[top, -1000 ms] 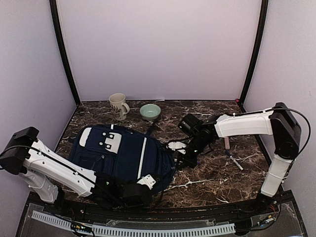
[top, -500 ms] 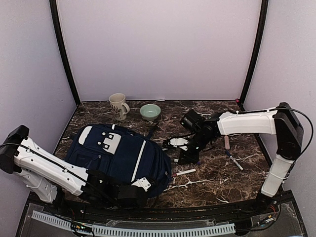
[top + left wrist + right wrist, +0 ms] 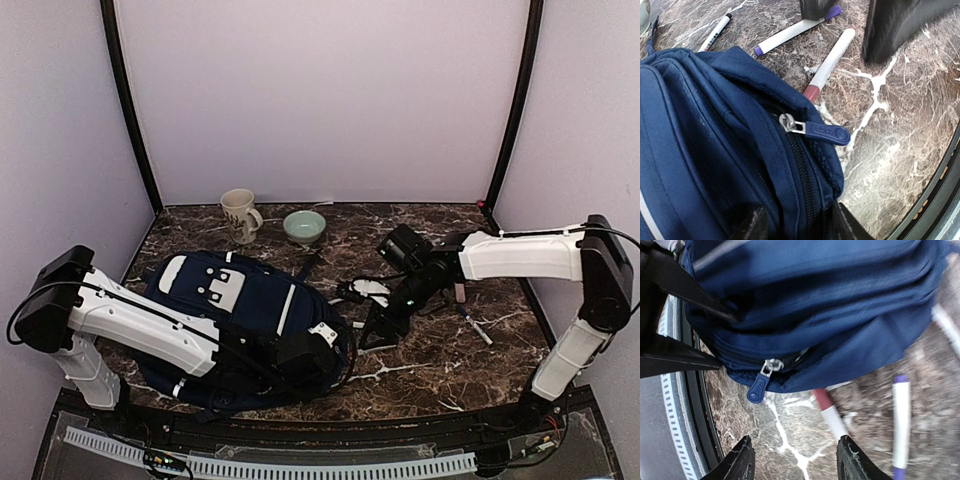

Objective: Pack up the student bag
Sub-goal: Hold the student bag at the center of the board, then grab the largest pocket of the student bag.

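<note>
On the bag [image 3: 815,300], the zip pull [image 3: 759,385] hangs at the right end, just left of the right gripper [image 3: 796,462], which is spread and empty. The left gripper [image 3: 797,227] straddles that seam, nearer; its grip is unclear.

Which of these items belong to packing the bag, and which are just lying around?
Job: bag; probably also the red-tipped marker, purple-capped marker and black-capped pen beside it.
Lying about: mug, bowl.
</note>
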